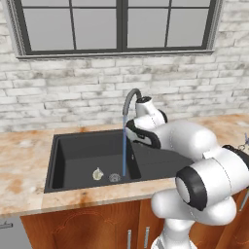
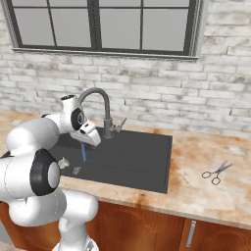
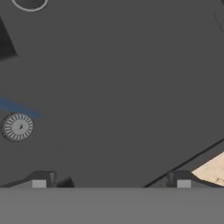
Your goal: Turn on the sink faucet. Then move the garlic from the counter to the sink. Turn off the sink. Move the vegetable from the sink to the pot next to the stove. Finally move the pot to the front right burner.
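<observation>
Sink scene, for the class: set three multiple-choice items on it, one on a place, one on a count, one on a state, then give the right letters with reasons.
1. Where does the garlic lie?
A. on the counter by the scissors
B. in the sink beside the drain
C. on the window sill

2. How many pairs of scissors lie on the counter?
A. one
B. two
C. three

3. What is the faucet doing?
A. running
B. shut off
C. lying broken in the sink

Answers:
1 B: the garlic rests on the floor of the sink, just left of the drain.
2 A: one pair of scissors lies on the counter.
3 A: a blue stream of water falls from the faucet.
</observation>
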You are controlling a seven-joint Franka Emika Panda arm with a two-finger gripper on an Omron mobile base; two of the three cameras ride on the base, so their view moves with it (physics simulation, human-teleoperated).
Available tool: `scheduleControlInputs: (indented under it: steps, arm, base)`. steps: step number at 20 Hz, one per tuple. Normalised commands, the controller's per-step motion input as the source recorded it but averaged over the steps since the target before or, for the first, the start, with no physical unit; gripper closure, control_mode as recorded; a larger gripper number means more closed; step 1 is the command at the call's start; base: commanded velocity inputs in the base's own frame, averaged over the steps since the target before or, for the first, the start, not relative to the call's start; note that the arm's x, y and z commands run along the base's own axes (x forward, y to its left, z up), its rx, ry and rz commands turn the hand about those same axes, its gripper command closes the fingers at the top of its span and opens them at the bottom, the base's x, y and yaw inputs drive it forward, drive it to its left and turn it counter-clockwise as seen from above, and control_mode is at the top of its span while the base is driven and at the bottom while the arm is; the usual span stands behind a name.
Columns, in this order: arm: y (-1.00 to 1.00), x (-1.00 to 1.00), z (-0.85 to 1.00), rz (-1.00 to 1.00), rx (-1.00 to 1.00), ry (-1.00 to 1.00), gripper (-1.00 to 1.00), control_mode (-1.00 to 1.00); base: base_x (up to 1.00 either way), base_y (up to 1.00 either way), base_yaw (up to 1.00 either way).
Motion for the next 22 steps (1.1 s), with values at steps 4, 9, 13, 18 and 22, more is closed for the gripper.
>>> scheduleControlInputs:
  steps: [4,9,13,18,22]
  arm:
    - [-0.67,0.14,0.0,0.0,0.0,-0.01,-1.0,-1.0]
    - [-0.63,0.24,-0.03,0.02,0.02,-0.09,-1.0,-1.0]
    - [-0.53,0.36,0.0,0.13,0.16,-0.13,-1.0,-1.0]
    - [-0.38,0.19,-0.08,0.18,0.24,-0.22,-1.0,-1.0]
    - [-0.25,0.0,-0.02,0.19,0.24,-0.34,-1.0,-1.0]
  base:
    - [0.0,0.0,0.0]
    - [0.0,0.0,0.0]
    - [0.0,0.0,0.0]
    - [0.0,0.0,0.0]
    - [0.0,0.0,0.0]
